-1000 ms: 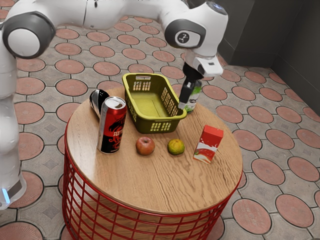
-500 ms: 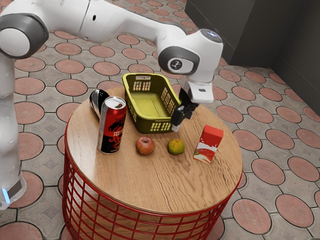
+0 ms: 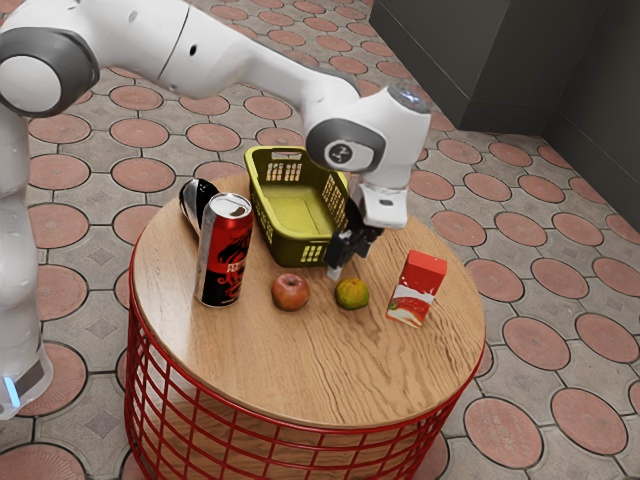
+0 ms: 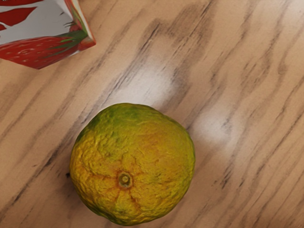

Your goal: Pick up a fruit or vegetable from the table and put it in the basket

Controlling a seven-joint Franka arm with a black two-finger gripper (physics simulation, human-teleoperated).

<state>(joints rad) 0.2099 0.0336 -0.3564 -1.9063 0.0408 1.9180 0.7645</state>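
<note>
Mandarin (image 3: 352, 293), mottled green and yellow, sits on the round wooden surface (image 3: 330, 370), just below and to the right of the frame's centre in the exterior view. We see it outside the basket (image 3: 282, 243), whose olive-green walls rise in the upper middle of the frame. The arm (image 3: 230, 55) comes in from the exterior view's upper left, and the hand (image 3: 338, 271) hangs just above the mandarin, a little toward the exterior view's left, in front of the basket's near right corner. We cannot tell whether the hand is spread or closed. In the wrist view we see the mandarin's whole outline against the wood, its small brown stem mark facing us, with a corner of the carton (image 3: 417, 290) near it.

The carton, red and white, stands to the exterior view's right of the mandarin, well apart from the apple (image 3: 290, 291), which rests on the mandarin's other side. Farther toward the exterior view's left we find an upright red and black can (image 3: 226, 250). Behind it is a black and white thing (image 3: 199, 190), partly hidden. Red wire mesh (image 3: 280, 437) runs around below the surface.
</note>
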